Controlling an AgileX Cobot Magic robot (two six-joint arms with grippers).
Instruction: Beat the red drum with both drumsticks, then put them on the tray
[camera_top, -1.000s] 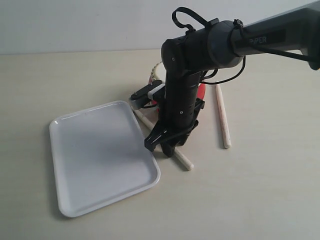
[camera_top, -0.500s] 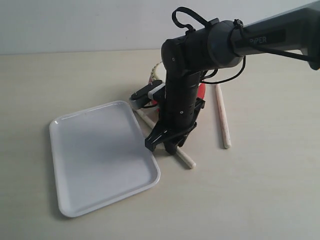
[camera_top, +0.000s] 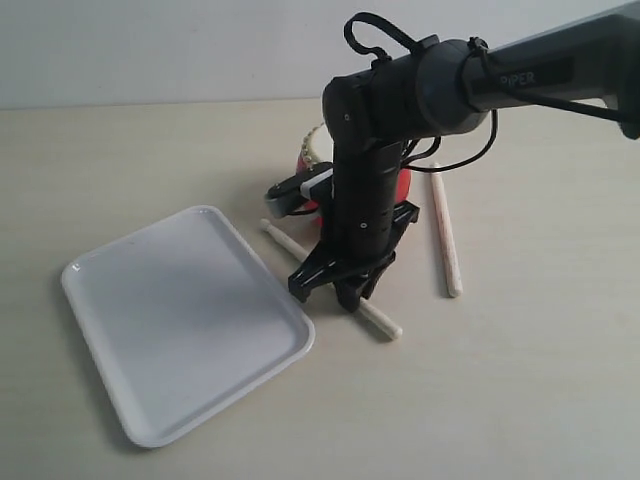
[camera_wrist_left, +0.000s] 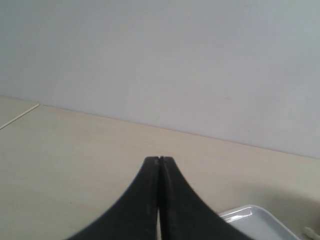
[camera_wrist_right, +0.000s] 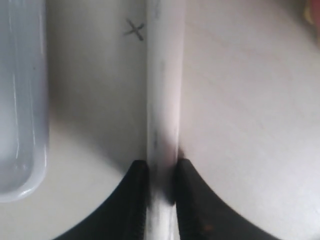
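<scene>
Right gripper: pointing down at the desk, clamping the nearer drumstick in a narrow gap, both fingers pressing against its sides.
Nearer drumstick: lying flat on the desk, just beside the long right rim of the tray, running slantwise from in front of the drum toward the near edge of the desk.
Left gripper: facing across the desk toward the wall, keeping the fingers pressed fully together, holding nothing.
Red drum: standing toward the far edge of the desk, hiding mostly behind the right arm, showing only a little of the cream head and the red side.
Other drumstick: lying free on the desk, right of the drum, well apart from the right gripper.
White tray: resting on the left half of the desk, one corner coming near the clamped drumstick.
</scene>
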